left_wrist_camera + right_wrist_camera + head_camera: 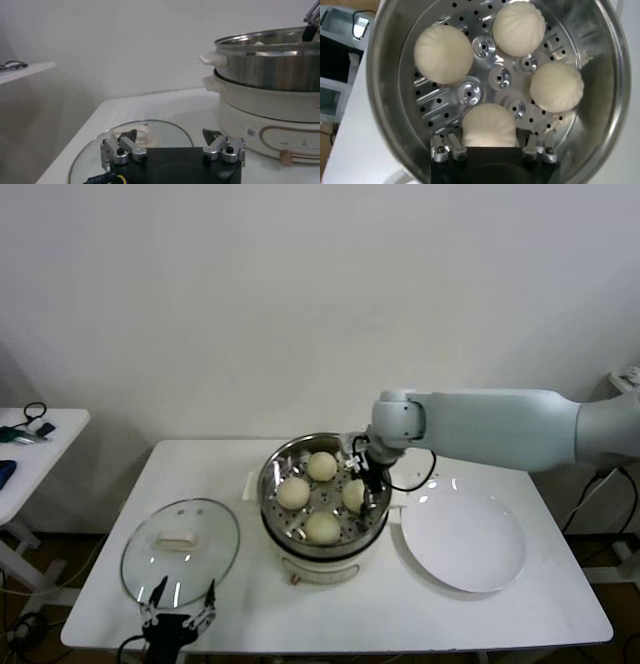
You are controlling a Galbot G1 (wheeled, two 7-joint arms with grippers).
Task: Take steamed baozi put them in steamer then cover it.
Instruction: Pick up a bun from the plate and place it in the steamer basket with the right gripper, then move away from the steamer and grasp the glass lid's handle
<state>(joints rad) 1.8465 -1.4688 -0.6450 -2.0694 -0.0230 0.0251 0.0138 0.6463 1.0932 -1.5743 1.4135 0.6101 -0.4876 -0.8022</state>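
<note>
Left gripper (pixel 172 150) at the lower centre of the frame, jaws spread wide, glass cover (pixel 150 137) flat on the white bench (pixel 165 107) beneath it, steel steamer (pixel 270 65) on its white base at the right edge

My views are evenly, softly lit (faint shadows only), with glare on the steamer (pixel 385 100) wall.

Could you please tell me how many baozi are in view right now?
4, all on the perforated tray inside the steamer: one at the back, one on the robot's left, one at the front, and one between the right gripper's fingers. None seem hidden.
</note>
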